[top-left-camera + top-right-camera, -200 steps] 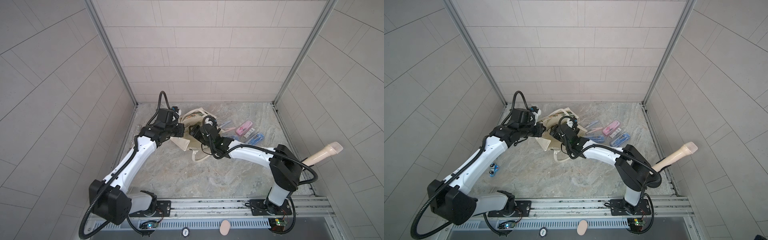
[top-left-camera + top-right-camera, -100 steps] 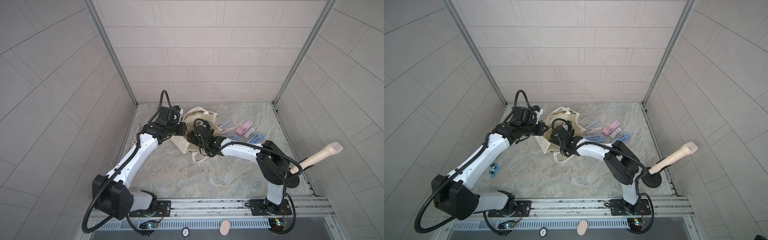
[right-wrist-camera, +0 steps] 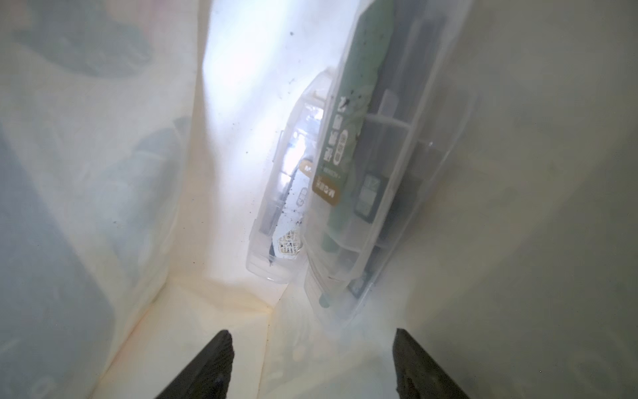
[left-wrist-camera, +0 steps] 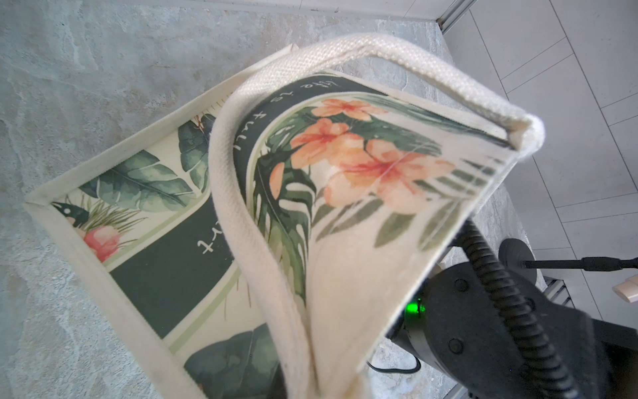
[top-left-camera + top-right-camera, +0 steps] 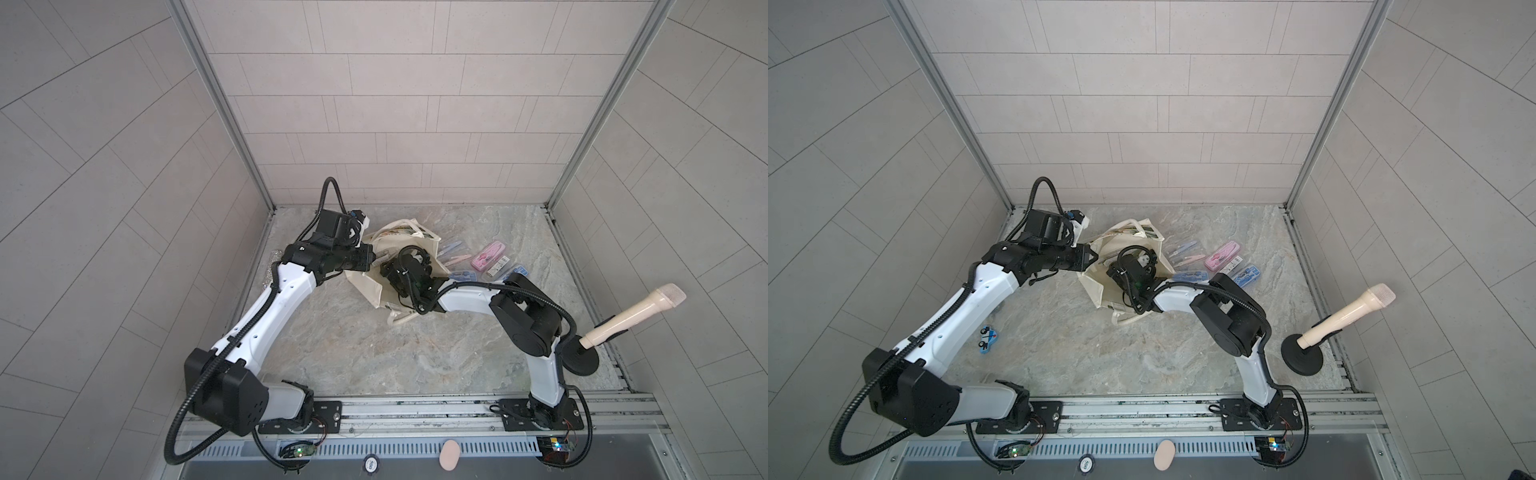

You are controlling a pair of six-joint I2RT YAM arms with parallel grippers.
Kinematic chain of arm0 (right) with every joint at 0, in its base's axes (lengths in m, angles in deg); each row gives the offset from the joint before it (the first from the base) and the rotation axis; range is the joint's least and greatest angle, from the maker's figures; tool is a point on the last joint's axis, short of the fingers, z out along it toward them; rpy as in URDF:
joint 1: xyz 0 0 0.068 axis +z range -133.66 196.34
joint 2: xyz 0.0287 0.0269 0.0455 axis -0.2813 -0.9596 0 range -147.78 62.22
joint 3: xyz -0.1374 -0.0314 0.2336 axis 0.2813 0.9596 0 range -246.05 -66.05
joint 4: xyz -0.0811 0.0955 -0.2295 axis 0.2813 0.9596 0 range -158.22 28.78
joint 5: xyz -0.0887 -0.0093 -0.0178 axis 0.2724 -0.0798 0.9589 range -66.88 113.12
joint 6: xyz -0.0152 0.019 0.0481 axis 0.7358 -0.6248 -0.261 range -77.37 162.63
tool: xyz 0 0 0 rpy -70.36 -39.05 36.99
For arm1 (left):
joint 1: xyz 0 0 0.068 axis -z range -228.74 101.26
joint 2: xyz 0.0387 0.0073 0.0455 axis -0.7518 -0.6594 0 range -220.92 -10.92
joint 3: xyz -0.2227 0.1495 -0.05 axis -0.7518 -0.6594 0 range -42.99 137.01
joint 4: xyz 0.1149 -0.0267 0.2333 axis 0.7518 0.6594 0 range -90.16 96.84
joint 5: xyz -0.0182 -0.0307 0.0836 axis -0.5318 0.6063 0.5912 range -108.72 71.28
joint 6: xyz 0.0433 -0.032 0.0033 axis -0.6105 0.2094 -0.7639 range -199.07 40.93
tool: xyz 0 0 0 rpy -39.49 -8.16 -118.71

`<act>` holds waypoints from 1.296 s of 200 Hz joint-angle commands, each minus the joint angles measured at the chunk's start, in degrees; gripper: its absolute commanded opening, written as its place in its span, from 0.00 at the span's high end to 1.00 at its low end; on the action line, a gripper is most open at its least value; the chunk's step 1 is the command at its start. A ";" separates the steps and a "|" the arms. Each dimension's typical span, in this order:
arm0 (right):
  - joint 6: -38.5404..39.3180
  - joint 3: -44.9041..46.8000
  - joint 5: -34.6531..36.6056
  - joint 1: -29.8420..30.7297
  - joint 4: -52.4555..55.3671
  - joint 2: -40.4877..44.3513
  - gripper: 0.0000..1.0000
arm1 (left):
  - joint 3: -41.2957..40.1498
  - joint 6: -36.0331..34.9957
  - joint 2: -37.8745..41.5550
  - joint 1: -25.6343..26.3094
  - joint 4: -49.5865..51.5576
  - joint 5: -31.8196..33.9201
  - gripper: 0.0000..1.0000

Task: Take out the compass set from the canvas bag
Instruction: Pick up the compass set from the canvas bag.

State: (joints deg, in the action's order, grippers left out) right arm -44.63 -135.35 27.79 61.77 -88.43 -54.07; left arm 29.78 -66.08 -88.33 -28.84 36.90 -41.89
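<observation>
The canvas bag [image 5: 372,286] lies at the back of the table, its mouth held up; both top views show it [image 5: 1098,286]. My left gripper [image 5: 373,255] is shut on the bag's rim and handle, and the leaf-and-flower print [image 4: 345,172] fills the left wrist view, hiding the jaws. My right gripper [image 3: 312,349] is inside the bag, open, with nothing between its fingers. Just ahead of it lies a clear compass set [image 3: 366,165] with a green insert. A second clear case [image 3: 286,193] lies beside it, deeper in.
Several compass cases lie on the table right of the bag, among them a pink one [image 5: 488,257] and a blue one [image 5: 463,275]. A microphone on a black stand [image 5: 631,318] leans at the right edge. A small toy car [image 5: 987,338] lies under the left arm.
My right arm has pushed its gripper leftward, deeper into the bag, folding its elbow, and its jaws have narrowed slightly. The left gripper still holds the bag's rim.
</observation>
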 commanded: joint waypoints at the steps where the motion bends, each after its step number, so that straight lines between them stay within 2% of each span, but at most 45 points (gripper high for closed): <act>1: -6.03 0.59 0.95 -0.23 -6.96 -3.42 0.27 | -2.02 -1.13 1.99 0.00 -0.76 -1.26 1.00; 71: -9.65 1.49 -0.25 -1.65 -23.78 -12.84 0.42 | -9.71 -2.19 6.52 0.06 -0.72 0.52 1.00; 87: -9.79 0.97 -0.94 -2.00 -24.40 -13.90 0.43 | -12.44 -1.86 7.92 0.05 -1.35 0.82 1.00; 111: -7.55 0.52 -1.93 -2.62 -22.52 -13.62 0.41 | -15.07 -1.95 8.89 0.05 -1.91 0.42 1.00; 131: -7.07 0.57 -2.51 -2.75 -22.20 -13.72 0.44 | -15.86 -2.19 9.07 0.05 -1.33 0.59 1.00; 169: -4.16 -0.91 -4.65 -2.97 -23.03 -14.03 0.65 | -17.70 -1.93 9.45 0.11 -1.73 3.59 1.00; 189: -2.71 -1.45 -5.94 -3.14 -21.88 -13.29 0.67 | -18.02 -1.75 8.96 0.02 -2.03 4.19 1.00; 200: -1.95 -1.39 -6.63 -3.24 -21.50 -12.66 0.73 | -17.88 -1.51 8.47 -0.03 -2.08 4.69 1.00; 259: -0.25 1.29 -8.14 -3.86 -18.66 -7.85 0.69 | -16.88 -0.55 5.77 0.03 -2.49 6.52 1.00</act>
State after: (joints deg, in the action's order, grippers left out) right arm -45.57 -135.68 19.92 58.55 -108.64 -65.61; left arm 12.82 -67.06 -81.27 -28.67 32.92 -38.77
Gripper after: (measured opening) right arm 0.306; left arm 0.098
